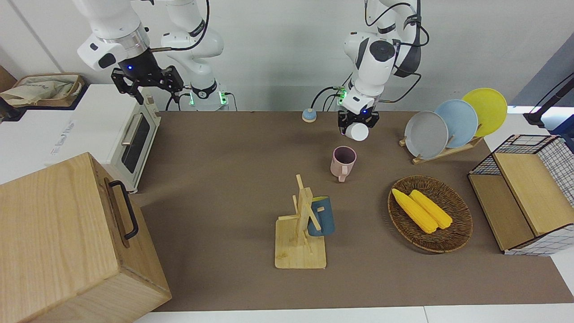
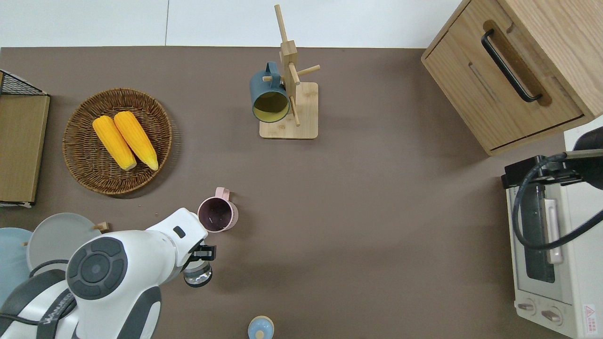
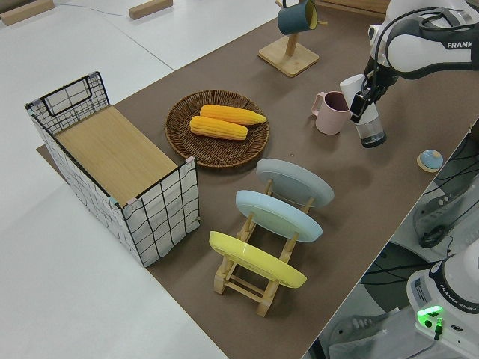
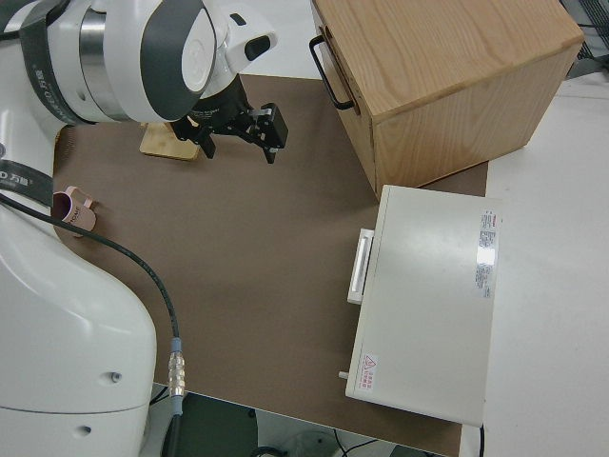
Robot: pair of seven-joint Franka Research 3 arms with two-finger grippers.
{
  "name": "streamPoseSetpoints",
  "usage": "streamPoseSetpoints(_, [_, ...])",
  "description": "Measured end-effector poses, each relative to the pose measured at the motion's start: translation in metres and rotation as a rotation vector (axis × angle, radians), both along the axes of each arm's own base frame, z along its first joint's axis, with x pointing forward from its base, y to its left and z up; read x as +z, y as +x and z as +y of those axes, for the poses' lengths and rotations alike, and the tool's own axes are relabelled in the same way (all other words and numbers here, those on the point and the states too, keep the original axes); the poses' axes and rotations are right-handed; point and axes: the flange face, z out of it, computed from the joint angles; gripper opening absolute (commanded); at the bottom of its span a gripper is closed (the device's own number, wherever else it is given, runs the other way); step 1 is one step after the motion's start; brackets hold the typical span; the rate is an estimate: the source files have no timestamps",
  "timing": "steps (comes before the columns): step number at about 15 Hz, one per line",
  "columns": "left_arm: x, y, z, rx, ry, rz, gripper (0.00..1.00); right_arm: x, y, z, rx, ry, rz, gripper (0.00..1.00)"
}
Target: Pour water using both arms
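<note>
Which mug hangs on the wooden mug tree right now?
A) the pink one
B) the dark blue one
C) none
B: the dark blue mug hangs from a peg of the mug tree, while the pink mug stands upright on the table.

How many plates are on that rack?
3, all standing on edge in the wooden rack toward the left arm's end of the table: a grey plate, a blue plate and a yellow plate. None seem hidden.

a robot lab: two arms bolted at a table staged with kitchen props.
</note>
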Motion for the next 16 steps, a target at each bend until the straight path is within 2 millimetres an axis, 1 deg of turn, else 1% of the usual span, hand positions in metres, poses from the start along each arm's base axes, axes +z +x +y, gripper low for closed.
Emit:
streamPoseSetpoints(1, [0.003,0.005,0.011,0.024,-0.001,-0.016,0.0,0.0,0.0,0.0,0.0,0.0,0.0,0.987])
streamPoseSetpoints(2, [0.008,0.013,0.029,0.064,-0.002,-0.042,0.0,0.0,0.0,0.0,0.0,0.0,0.0,0.987])
streamPoseSetpoints(3, [0.016,0.021,0.049,0.105,0.0,-0.07,0.0,0.0,0.0,0.0,0.0,0.0,0.0,0.987])
streamPoseSetpoints(4, [0.029,0.031,0.067,0.143,-0.001,-0.106,0.0,0.0,0.0,0.0,0.0,0.0,0.0,0.987])
streamPoseSetpoints(5, [0.04,0.038,0.079,0.169,-0.005,-0.137,0.0,0.0,0.0,0.0,0.0,0.0,0.0,0.987])
streamPoseSetpoints(7, [0.082,0.06,0.12,0.254,-0.011,-0.253,0.0,0.0,0.0,0.0,0.0,0.0,0.0,0.987])
streamPoseSetpoints(8, [0.096,0.066,0.135,0.28,-0.007,-0.298,0.0,0.0,0.0,0.0,0.0,0.0,0.0,0.987])
streamPoseSetpoints(9, [0.116,0.073,0.156,0.314,0.003,-0.359,0.0,0.0,0.0,0.0,0.0,0.0,0.0,0.987])
streamPoseSetpoints(11, [0.147,0.082,0.18,0.349,0.014,-0.432,0.0,0.0,0.0,0.0,0.0,0.0,0.0,0.987])
streamPoseSetpoints(13, [0.194,0.098,0.206,0.373,0.029,-0.526,0.0,0.0,0.0,0.0,0.0,0.0,0.0,0.987])
streamPoseSetpoints(14, [0.21,0.106,0.216,0.375,0.035,-0.557,0.0,0.0,0.0,0.0,0.0,0.0,0.0,0.987])
streamPoseSetpoints(15, [0.219,0.113,0.227,0.367,0.044,-0.573,0.0,0.0,0.0,0.0,0.0,0.0,0.0,0.987])
streamPoseSetpoints(16, [0.222,0.117,0.237,0.357,0.054,-0.58,0.0,0.0,0.0,0.0,0.0,0.0,0.0,0.987])
